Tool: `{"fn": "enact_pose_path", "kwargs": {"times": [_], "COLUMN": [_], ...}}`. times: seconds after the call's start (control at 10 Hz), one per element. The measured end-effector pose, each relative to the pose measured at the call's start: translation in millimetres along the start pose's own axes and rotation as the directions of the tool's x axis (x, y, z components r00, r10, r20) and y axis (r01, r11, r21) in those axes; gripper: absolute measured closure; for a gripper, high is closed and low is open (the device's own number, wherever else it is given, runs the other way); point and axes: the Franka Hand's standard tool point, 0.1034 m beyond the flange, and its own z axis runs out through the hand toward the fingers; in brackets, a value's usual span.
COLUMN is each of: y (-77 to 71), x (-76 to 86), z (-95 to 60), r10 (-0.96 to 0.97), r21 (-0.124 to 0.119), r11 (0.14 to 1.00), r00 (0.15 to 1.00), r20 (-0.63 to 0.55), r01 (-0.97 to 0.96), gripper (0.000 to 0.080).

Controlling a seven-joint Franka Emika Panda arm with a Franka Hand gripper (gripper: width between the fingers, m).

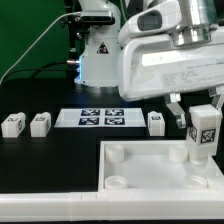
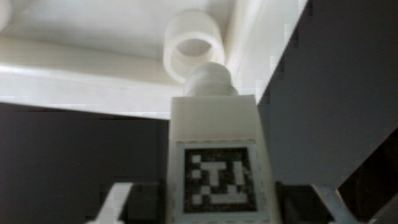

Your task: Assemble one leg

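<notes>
We clamp the leg in the gripper | its long axis points straight out from the gripper | socket just beyond its tip

Ext. view: set low, front of black table, tilted slightly down, facing robot arm; mid range, marker board mid-frame. Wrist view: v. close, aimed down along upright leg toward white plate w/ corner socket. Shared: same leg & plate corner, ext. view's right.
</notes>
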Motion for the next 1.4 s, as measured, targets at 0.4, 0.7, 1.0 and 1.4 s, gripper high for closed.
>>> {"fn": "enact_pose_path", "kwargs": {"times": [0.4, 0.7, 1.0, 1.4], "y": [10.4, 3.3, 4.0, 4.1], "x": [-3.2, -7.8, -9.0, -16.2], "z": [10.0, 16.2, 20.1, 31.8], "r10": [0.006, -0.002, -0.001, 0.003], "r21": [-0.009, -0.003, -0.005, -0.006], "r11": [1.000, 1.000, 1.000, 1.000], "r00": [1.000, 1.000, 1.000, 1.000], "r20": [0.007, 0.011, -0.002, -0.015], "r01": [-0.006, 0.002, 0.001, -0.003], "gripper": [0.0506, 0.0506, 0.0506, 0.0506]}}
